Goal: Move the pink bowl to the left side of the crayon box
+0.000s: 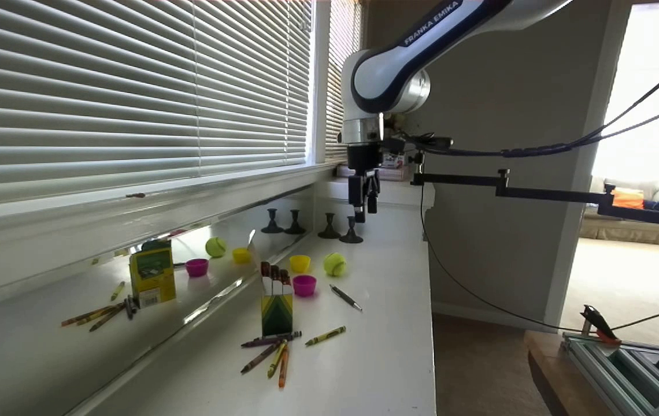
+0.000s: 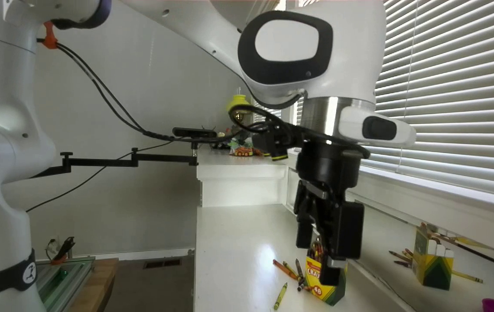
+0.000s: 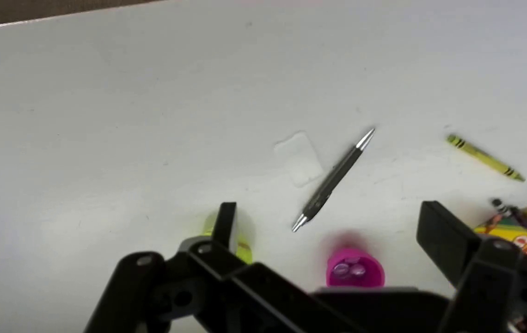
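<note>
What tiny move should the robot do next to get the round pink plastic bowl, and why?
I'd probably ease the black two-fingered gripper down toward the round pink plastic bowl. It hangs well above the long white shelf, jaws wide apart and holding nothing, while the bowl sits down there near the green-and-yellow cardboard crayon box.

White arm, FRANKA EMIKA lettering, black tool

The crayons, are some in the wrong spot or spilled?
Yes, some look out of place: several loose crayons lie beside the crayon box, while other crayons stand inside it. They look spilled, though I can't tell for sure.
</note>
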